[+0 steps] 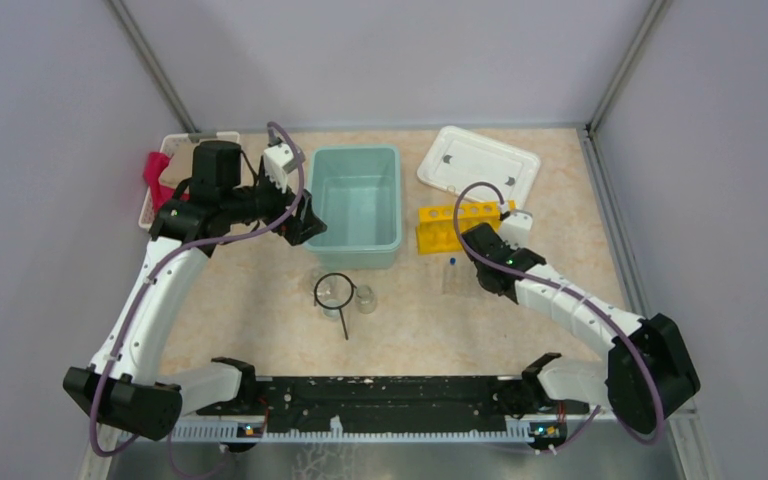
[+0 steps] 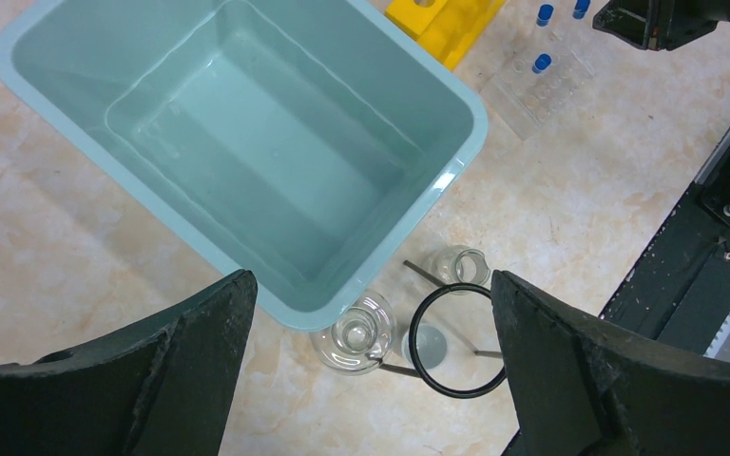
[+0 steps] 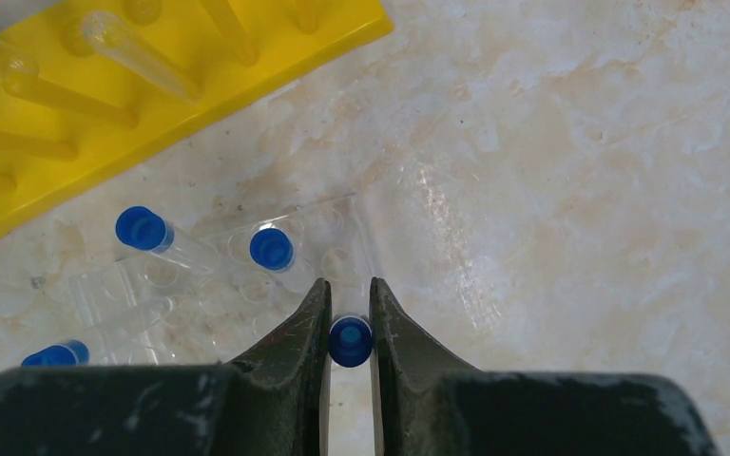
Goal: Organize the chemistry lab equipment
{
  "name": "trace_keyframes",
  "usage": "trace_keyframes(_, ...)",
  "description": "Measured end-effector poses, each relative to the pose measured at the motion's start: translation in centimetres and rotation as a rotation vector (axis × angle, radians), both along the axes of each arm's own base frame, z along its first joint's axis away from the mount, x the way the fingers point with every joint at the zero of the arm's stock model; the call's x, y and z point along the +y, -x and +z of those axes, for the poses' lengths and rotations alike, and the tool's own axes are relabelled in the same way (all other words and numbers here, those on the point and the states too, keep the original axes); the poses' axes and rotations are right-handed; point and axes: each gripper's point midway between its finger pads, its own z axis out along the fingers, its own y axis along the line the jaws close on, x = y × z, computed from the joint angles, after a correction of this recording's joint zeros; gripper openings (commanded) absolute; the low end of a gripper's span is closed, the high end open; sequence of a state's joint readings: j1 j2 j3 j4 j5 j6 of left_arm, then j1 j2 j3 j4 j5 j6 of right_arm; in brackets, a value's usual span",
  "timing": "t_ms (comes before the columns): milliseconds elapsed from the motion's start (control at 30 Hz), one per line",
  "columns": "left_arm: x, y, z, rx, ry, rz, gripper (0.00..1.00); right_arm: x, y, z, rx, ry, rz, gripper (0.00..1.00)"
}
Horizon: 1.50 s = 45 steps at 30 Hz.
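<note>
My right gripper [image 3: 349,290] is shut on the blue cap of a thin clear test tube [image 3: 350,342] that stands in a clear holder [image 3: 337,233]. Other blue-capped tubes [image 3: 272,249] stand in the same holder, just in front of the yellow holed rack [image 3: 105,95]. In the top view this gripper [image 1: 474,266] hangs over the holder, right of the teal bin. My left gripper [image 2: 373,294] is open and empty above the teal bin's [image 2: 247,142] near corner. Below it stand three small glass vessels [image 2: 354,332] [image 2: 461,266], with the black ring [image 2: 456,339] stand over one of them.
The teal bin [image 1: 357,200] sits at the centre back. A white lid [image 1: 480,165] lies at the back right behind the yellow rack [image 1: 460,225]. A white basket [image 1: 175,165] with red cloth stands at the back left. The arm bases' black rail [image 1: 390,395] runs along the near edge.
</note>
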State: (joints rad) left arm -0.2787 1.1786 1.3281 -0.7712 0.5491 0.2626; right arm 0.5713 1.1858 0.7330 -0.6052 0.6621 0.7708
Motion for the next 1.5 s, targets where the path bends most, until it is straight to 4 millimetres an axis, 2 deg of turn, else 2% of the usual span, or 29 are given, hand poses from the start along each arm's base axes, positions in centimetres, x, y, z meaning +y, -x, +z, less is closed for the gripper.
trace_keyframes(133, 0.0, 0.0, 0.1, -0.005, 0.000, 0.000, 0.99, -0.3, 0.5, -1.0, 0.018, 0.010, 0.000, 0.00)
trace_keyframes(233, 0.0, -0.1, 0.2, -0.007, -0.001, 0.000, 0.99, -0.5, 0.8, -1.4, 0.027, 0.015, 0.000, 0.08)
trace_keyframes(333, 0.0, -0.1, 0.3, -0.009, -0.001, 0.001, 0.99, -0.4, 0.7, -1.4, 0.026, 0.010, 0.003, 0.21)
trace_keyframes(533, 0.1, -0.2, 0.7, -0.018, 0.003, 0.005, 0.99, 0.0, 0.6, -1.2, 0.016, -0.014, 0.015, 0.29)
trace_keyframes(767, 0.8, -0.5, 0.6, -0.006, 0.004, 0.032, 0.99, 0.2, 1.1, 1.2, -0.036, -0.065, 0.031, 0.38)
trace_keyframes(900, 1.9, -1.0, 0.2, 0.018, 0.007, 0.069, 0.99, 1.2, 1.3, 4.2, -0.075, -0.086, 0.068, 0.40)
trace_keyframes(933, 2.2, -1.1, 0.1, 0.022, 0.009, 0.079, 0.99, 1.9, 1.4, 5.0, -0.086, -0.093, 0.092, 0.40)
trace_keyframes(1033, 3.3, -1.7, -0.1, 0.033, 0.012, 0.114, 0.99, 5.8, 1.6, 8.7, -0.135, -0.149, 0.207, 0.39)
trace_keyframes(1133, 4.7, -2.1, -0.4, 0.046, 0.018, 0.154, 0.99, 11.4, 2.2, 11.9, -0.160, -0.228, 0.376, 0.39)
trace_keyframes(1233, 6.2, -2.2, -1.4, 0.080, 0.017, 0.194, 0.99, 17.5, 3.4, 13.1, -0.131, -0.268, 0.554, 0.40)
trace_keyframes(1300, 6.9, -2.0, -2.2, 0.103, 0.013, 0.212, 0.99, 21.4, 4.1, 12.8, -0.090, -0.275, 0.662, 0.40)
trace_keyframes(1367, 7.3, -1.5, -3.0, 0.125, 0.005, 0.220, 0.99, 24.8, 4.5, 11.5, -0.034, -0.275, 0.746, 0.40)
trace_keyframes(1433, 7.3, -0.7, -3.5, 0.138, 0.000, 0.216, 0.99, 27.3, 4.8, 9.6, 0.032, -0.267, 0.807, 0.40)
trace_keyframes(1500, 7.3, -0.1, -3.6, 0.139, -0.002, 0.212, 0.99, 28.7, 4.9, 7.4, 0.091, -0.249, 0.842, 0.40)
